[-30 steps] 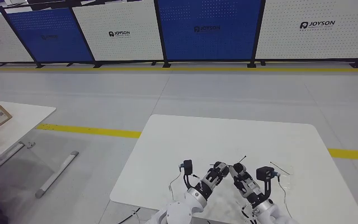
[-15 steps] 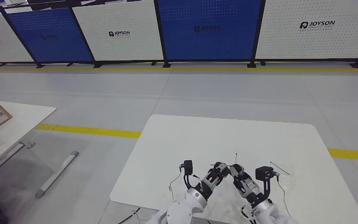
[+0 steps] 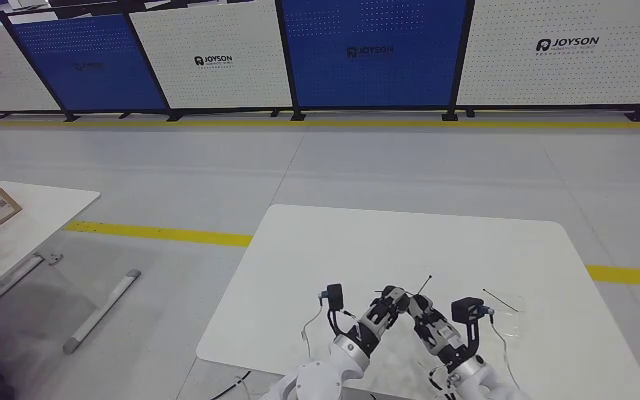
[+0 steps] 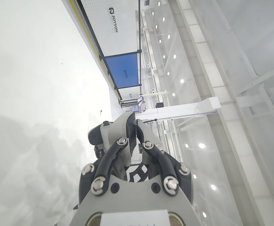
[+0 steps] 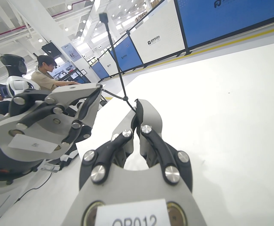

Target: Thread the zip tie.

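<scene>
A black zip tie (image 5: 115, 57) stands up from my right gripper (image 5: 136, 110), which is shut on its lower part; its square head (image 5: 103, 16) is at the top. Just above the right fingertips a second thin black strand (image 5: 113, 94) crosses the tie and runs sideways into the tips of my left gripper (image 5: 99, 89), which is shut on it. In the top view both grippers, left (image 3: 397, 296) and right (image 3: 417, 299), meet tip to tip over the middle of the white table, and the zip tie (image 3: 425, 284) points away from them. The left wrist view has its gripper (image 4: 134, 123) with pads pressed together.
Another thin black tie (image 3: 501, 298) lies on the table beside a clear bag (image 3: 512, 322), right of the right arm. The table's far half is bare white surface. A grey floor with yellow lines and blue and white panels lies beyond.
The zip tie's free end swung a little left, then partly back to the right. The right arm's wrist shifted slightly left. The left gripper stays shut, and the right one has closed.
</scene>
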Action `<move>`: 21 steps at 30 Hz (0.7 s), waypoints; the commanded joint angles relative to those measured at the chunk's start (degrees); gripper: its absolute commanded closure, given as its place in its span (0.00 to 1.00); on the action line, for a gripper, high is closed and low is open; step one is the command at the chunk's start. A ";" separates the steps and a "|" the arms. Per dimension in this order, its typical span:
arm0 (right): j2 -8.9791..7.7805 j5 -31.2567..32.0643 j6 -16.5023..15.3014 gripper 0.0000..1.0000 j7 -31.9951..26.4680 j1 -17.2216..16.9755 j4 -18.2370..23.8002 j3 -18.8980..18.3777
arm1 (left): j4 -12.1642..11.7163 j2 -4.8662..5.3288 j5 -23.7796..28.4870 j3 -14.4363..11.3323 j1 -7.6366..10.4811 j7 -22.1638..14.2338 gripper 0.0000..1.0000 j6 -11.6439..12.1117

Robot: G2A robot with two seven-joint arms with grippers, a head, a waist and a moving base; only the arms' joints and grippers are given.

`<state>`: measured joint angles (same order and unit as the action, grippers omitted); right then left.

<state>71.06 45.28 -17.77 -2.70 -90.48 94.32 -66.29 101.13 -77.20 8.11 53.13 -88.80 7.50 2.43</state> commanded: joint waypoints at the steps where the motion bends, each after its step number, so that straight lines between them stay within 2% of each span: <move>1: 0.01 0.02 0.03 1.00 -0.13 0.06 -0.06 0.05 | 0.11 -0.01 0.08 0.06 -0.04 0.01 1.00 0.13; 21: 0.15 -0.18 -0.21 1.00 -0.68 0.92 -1.62 0.87 | 0.81 -0.11 0.44 0.53 -0.40 0.20 1.00 2.78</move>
<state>71.22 45.11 -17.96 -3.39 -89.56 92.75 -65.44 101.93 -77.31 8.53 53.65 -89.19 7.70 5.17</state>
